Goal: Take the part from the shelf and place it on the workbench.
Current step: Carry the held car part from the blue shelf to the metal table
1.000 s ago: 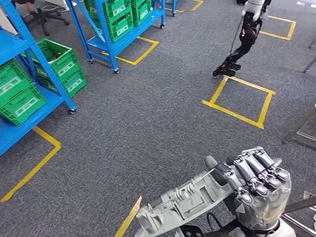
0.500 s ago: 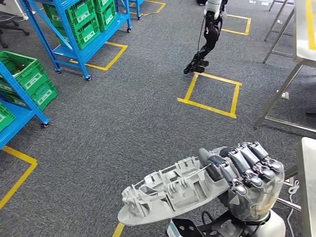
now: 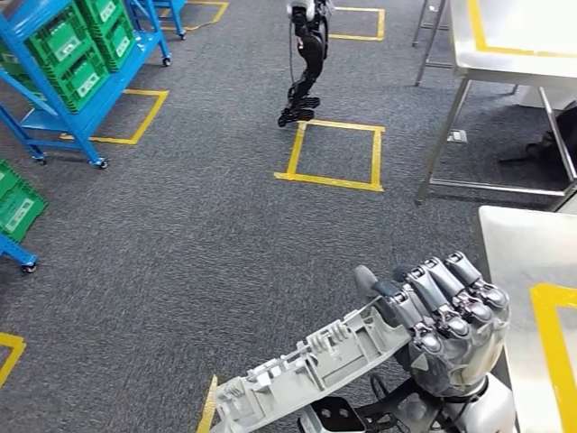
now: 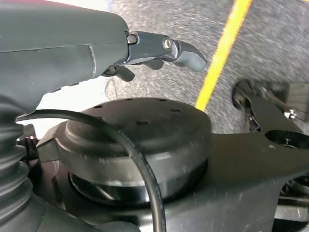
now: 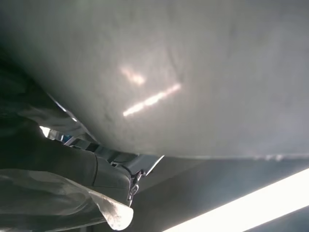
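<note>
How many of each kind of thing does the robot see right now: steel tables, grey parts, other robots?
steel tables: 2
grey part, held in the right hand: 1
other robot: 1
Total: 4

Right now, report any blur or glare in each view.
Head view: sharp, evenly lit; the robot hand and grey part are crisp. Left wrist view: floor and yellow line motion-smeared. Right wrist view: the part is soft, with bright glare streaks.

You see one grey part [image 3: 309, 370] in one right hand [image 3: 445, 325], and one left hand [image 4: 160, 48]. You see two steel workbenches [image 3: 507, 248] [image 3: 462, 36], three blue shelves [image 3: 41, 77] [image 3: 10, 248], several green crates [image 3: 61, 41] and one other robot [image 3: 306, 59].
</note>
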Controlling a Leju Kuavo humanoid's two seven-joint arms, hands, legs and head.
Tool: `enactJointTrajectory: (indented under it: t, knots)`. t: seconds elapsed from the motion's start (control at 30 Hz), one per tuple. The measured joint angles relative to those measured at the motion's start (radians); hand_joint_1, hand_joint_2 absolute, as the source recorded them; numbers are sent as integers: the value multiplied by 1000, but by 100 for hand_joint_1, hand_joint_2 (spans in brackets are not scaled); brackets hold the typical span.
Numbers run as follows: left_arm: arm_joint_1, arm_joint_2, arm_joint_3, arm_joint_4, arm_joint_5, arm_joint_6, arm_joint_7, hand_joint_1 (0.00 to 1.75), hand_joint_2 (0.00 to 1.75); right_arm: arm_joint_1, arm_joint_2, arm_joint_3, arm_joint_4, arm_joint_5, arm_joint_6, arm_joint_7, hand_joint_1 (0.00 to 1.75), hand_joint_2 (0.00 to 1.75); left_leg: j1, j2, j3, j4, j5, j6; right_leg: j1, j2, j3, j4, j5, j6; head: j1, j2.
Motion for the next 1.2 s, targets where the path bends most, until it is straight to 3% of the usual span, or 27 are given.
enactJointTrajectory:
  t: [0.07,0.1,0.13,0.17,0.2,0.27,0.33,0.4,0.43,0.5,0.57,0.63,0.67,0.7,0.77,0.83,0.9,0.97,1.03,1.1,1.13,1.17,1.2]
  knots:
    - [-2,1,-2,0,-2,-2,0,0,175,-11,-1,4,-1,0,0,0,175,175,0,-42,-63,136,-62,1,2,24,0,0,-1,-8,-2,0]
    - [-4,1,-2,0,-6,-3,1,0,175,-19,-1,5,-3,0,0,1,175,175,-1,-48,-90,192,-78,3,4,38,0,0,-1,-11,-2,0]
    - [-7,2,-3,0,-11,-4,4,0,175,-31,-2,6,-7,0,0,3,175,175,-3,-51,-104,219,-76,7,6,52,1,0,-1,-12,-2,0]
    - [-10,2,-4,0,-18,-6,7,0,175,-47,-4,7,-13,0,0,7,175,175,-4,-53,-101,209,-54,12,8,67,3,0,0,-13,-2,0]
    - [-11,2,-5,0,-26,-7,11,0,175,-69,-5,9,-23,0,0,12,175,175,-6,-59,-82,162,-15,18,10,83,5,0,0,-13,-2,0]
    - [-10,3,-10,0,-41,-11,16,0,175,-118,-10,13,-42,0,0,22,175,175,-7,-99,-35,39,60,34,11,112,6,2,2,-11,-1,0]
    - [-8,4,-15,1,-54,-16,19,0,175,-162,-15,18,-57,0,-1,28,175,175,-8,-132,-8,-38,80,43,9,135,-4,4,6,-3,-3,0]
    - [-9,5,-22,1,-63,-27,19,0,175,-195,-21,22,-68,0,-2,31,175,175,-8,-122,-1,-63,73,47,6,154,-16,2,15,11,-6,0]
    - [-10,5,-26,1,-67,-33,17,0,175,-209,-24,25,-74,0,-2,31,175,175,-7,-110,2,-73,75,48,7,148,-23,4,14,16,-7,0]
    - [-9,5,-32,2,-74,-46,11,0,175,-238,-30,29,-84,-1,-2,30,175,175,-3,-86,10,-89,83,51,9,104,-53,55,-17,25,-2,0]
    - [-6,6,-35,2,-79,-55,7,0,175,-258,-35,31,-87,-2,-3,29,175,175,-4,-59,14,-92,83,53,8,51,-113,175,-74,33,3,0]
    - [-4,7,-37,2,-81,-58,6,0,175,-263,-39,32,-87,-2,-3,29,175,175,-4,-32,15,-91,80,53,2,30,-158,263,-95,41,2,0]
    - [-4,8,-37,2,-81,-58,6,0,175,-266,-41,32,-88,-2,-3,29,175,175,-4,-20,17,-91,78,51,0,24,-155,255,-80,44,3,0]
    - [-4,8,-39,2,-81,-58,6,0,175,-269,-43,33,-89,-2,-3,29,175,175,-3,-8,20,-90,75,49,-3,17,-130,208,-50,47,3,0]
    - [-4,8,-43,2,-82,-58,6,0,175,-274,-45,33,-91,-2,-3,28,175,175,-4,11,26,-87,66,41,-2,-16,-56,74,1,48,3,0]
    - [-3,9,-47,2,-83,-59,6,0,175,-278,-46,34,-93,-2,-3,28,175,175,-9,26,29,-83,57,30,3,-34,-16,6,10,35,4,0]
    - [-3,10,-50,2,-84,-59,6,0,175,-279,-47,34,-94,-2,-3,27,175,175,-11,41,34,-82,51,23,6,-18,-14,3,6,16,4,0]
    - [-4,10,-52,2,-86,-59,5,0,175,-279,-47,34,-96,-2,-2,25,175,175,-6,21,32,-66,33,14,5,-3,-13,2,6,4,3,0]
    - [-5,10,-53,2,-89,-60,3,0,175,-280,-47,33,-98,-1,-2,24,175,175,-2,-26,-9,28,-22,7,4,8,-10,0,6,-7,0,0]
    - [-8,10,-53,2,-89,-63,-1,0,175,-280,-48,33,-98,-1,-2,24,175,175,-3,-49,-76,168,-81,8,8,19,-9,0,4,-13,0,0]
    - [-11,10,-53,2,-88,-64,-2,0,175,-279,-48,33,-98,-1,-2,24,175,175,-5,-51,-97,211,-88,11,10,25,-7,1,3,-14,0,0]
    - [-13,9,-53,2,-89,-65,-3,0,175,-278,-48,33,-98,-1,-2,24,175,175,-6,-52,-100,217,-75,15,12,31,-4,1,2,-16,0,0]
    - [-13,9,-53,2,-89,-66,-3,0,175,-278,-48,33,-98,-1,-2,24,175,175,-7,-52,-88,185,-43,20,14,36,-1,1,2,-16,0,0]
